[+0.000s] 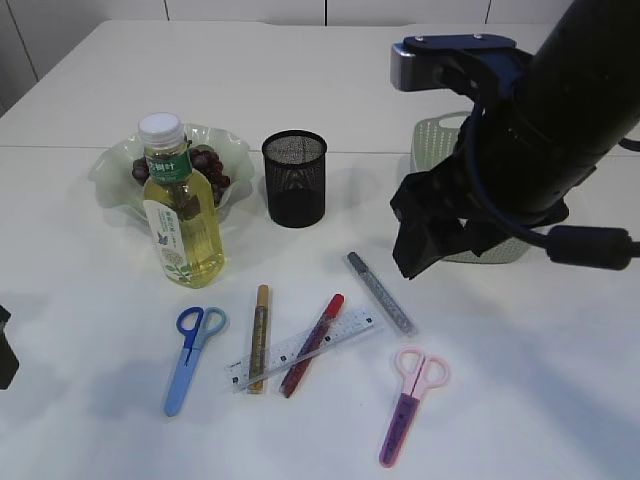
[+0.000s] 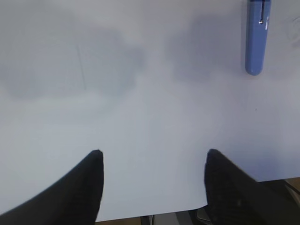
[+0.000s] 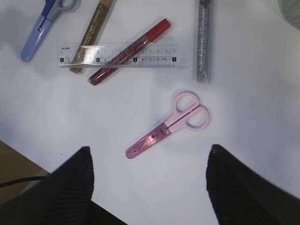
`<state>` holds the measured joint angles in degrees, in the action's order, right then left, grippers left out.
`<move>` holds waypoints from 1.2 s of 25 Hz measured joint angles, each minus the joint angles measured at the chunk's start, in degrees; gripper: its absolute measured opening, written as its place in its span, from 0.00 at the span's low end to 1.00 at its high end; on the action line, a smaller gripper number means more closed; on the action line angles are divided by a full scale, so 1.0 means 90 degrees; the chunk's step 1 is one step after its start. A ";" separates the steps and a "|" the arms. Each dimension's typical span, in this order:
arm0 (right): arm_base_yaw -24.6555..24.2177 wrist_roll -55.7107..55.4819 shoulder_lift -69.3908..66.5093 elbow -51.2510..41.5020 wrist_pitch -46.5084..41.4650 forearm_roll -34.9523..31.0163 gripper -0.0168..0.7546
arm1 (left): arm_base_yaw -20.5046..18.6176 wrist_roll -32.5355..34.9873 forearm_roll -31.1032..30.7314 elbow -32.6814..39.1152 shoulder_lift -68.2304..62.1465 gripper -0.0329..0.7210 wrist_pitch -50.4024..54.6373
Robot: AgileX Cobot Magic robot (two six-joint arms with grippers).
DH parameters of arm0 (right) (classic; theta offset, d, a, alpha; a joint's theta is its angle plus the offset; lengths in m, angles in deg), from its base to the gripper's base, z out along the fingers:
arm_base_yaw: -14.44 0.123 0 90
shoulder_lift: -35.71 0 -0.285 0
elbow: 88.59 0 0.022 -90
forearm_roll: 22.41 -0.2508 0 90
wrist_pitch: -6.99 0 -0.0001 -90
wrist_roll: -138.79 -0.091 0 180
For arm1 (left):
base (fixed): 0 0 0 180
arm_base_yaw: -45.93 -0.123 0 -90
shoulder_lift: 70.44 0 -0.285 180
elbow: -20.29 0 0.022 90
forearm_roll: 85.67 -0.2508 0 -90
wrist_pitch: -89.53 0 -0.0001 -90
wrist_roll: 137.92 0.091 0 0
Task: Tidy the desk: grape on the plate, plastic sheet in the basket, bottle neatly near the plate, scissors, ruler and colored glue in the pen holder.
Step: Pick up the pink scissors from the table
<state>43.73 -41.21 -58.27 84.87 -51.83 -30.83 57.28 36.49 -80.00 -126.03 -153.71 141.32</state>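
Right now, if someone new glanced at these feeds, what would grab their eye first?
Probably the big dark right arm looming over the right side of the table, hiding much of the pale green basket. Next, the row of loose stationery along the near edge: blue scissors, a clear ruler lying across the gold and red glue pens, and pink scissors beneath the open right gripper. At the back left, the yellow bottle stands before the grape plate.
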 joint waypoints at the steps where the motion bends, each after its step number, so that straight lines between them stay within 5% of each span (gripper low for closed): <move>1: 0.0000 0.0000 0.0000 0.0000 0.0000 -0.0004 0.77 | 0.0000 0.0000 0.0010 0.0000 0.0000 0.69 -0.0012; 30: -0.0001 0.0685 -0.0211 0.0464 -0.0002 0.0010 0.77 | 0.0000 0.0000 0.0161 0.0000 0.0000 0.69 -0.0258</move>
<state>43.72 -35.04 -60.16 89.05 -51.85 -30.74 57.28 36.49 -78.55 -126.03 -153.71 139.00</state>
